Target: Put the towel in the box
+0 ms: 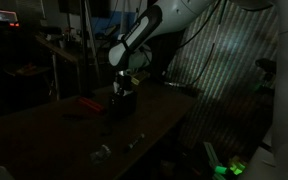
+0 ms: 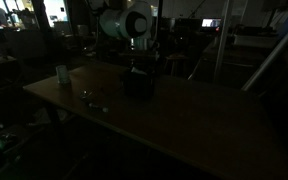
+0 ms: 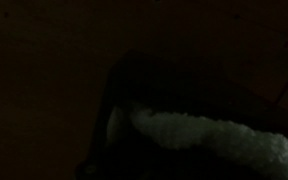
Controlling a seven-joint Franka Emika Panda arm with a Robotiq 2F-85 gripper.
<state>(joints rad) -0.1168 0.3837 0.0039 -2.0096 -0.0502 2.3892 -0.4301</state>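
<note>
The scene is very dark. In both exterior views the small dark box (image 1: 124, 101) (image 2: 136, 86) stands on the table. My gripper (image 1: 124, 87) (image 2: 136, 66) hangs straight above it, right at its top. In the wrist view the pale, wrinkled towel (image 3: 204, 140) fills the lower right, close to the camera, over the black outline of the box (image 3: 159, 85). The towel lies where my jaws are and the fingers themselves are lost in the dark; the gripper looks shut on the towel. A pale bit of the towel shows at the box's top in the exterior views.
A flat red object (image 1: 89, 103) lies beside the box. Small pale bits of debris (image 1: 102, 153) (image 2: 87, 96) sit on the table (image 2: 194, 120), with a white cup (image 2: 62, 73) near one edge. Dim shelving and clutter stand behind.
</note>
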